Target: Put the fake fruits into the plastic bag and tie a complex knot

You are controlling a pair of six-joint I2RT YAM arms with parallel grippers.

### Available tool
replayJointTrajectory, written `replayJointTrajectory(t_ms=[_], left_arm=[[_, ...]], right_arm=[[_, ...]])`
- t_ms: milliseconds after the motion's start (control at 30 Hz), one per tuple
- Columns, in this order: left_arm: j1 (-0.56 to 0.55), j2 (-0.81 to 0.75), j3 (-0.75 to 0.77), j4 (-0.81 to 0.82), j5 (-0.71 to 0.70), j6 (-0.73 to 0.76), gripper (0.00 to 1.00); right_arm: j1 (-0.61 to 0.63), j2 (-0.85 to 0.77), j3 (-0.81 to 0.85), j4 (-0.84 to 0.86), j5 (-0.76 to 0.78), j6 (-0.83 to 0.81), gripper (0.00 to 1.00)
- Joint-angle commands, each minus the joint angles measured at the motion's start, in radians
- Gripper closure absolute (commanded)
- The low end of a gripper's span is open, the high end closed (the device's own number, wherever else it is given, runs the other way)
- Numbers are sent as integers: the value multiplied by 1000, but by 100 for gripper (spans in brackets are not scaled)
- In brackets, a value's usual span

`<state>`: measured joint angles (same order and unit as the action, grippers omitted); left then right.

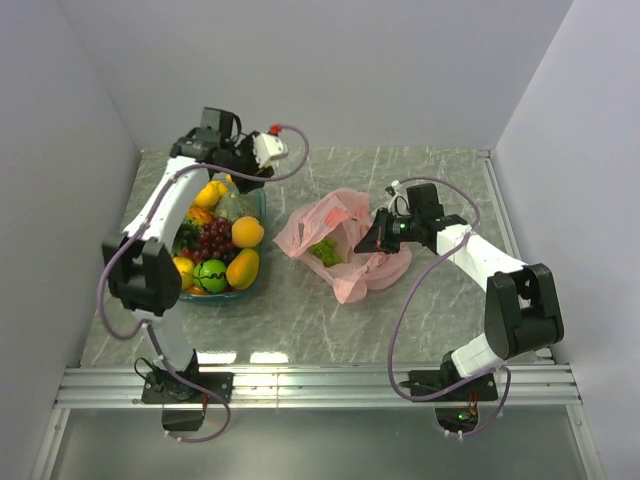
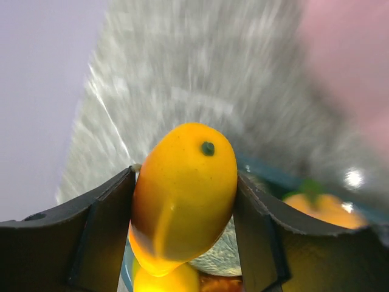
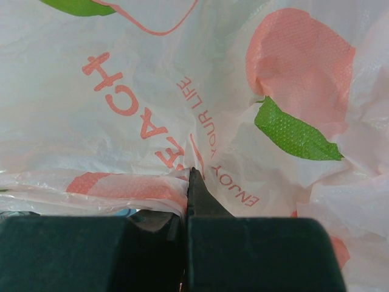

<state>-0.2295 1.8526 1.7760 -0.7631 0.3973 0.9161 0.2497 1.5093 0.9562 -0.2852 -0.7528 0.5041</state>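
The left gripper is closed around a yellow mango, above the tray where most of the fruits lie. The right gripper pinches an edge of the pink bag, which lies at the middle of the table with green grapes inside. The mango is glossy and rounded, so it may slip on the way. The thin bag mouth may also sag shut. Only the top view shows the mouth open; only the left wrist view shows the grip.
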Motion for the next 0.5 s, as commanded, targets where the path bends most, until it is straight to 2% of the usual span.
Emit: replayJointTrajectory(t_ms=[0, 67, 100, 133, 200, 300, 367, 467], left_arm=[[-8, -202, 128, -60, 297, -129, 74], [-16, -251, 152, -77, 424, -233, 77], [-40, -306, 143, -70, 511, -271, 78], [-63, -334, 107, -44, 541, -337, 80], [-150, -422, 54, 1, 589, -388, 82], [-275, -513, -79, 190, 620, -535, 84], [-350, -527, -145, 283, 663, -620, 85], [-418, -503, -203, 323, 675, -640, 87]], right_arm=[[-10, -6, 53, -2, -5, -6, 100], [-9, -11, 56, -5, 0, -9, 100], [-9, -9, 58, -5, 0, -9, 100], [-9, -9, 59, -5, -2, -10, 100], [-9, -6, 61, 1, -5, -6, 100], [-7, -1, 65, 7, -8, -1, 100], [-7, 3, 73, 6, -13, 2, 100], [-7, 2, 76, 8, -13, 5, 100]])
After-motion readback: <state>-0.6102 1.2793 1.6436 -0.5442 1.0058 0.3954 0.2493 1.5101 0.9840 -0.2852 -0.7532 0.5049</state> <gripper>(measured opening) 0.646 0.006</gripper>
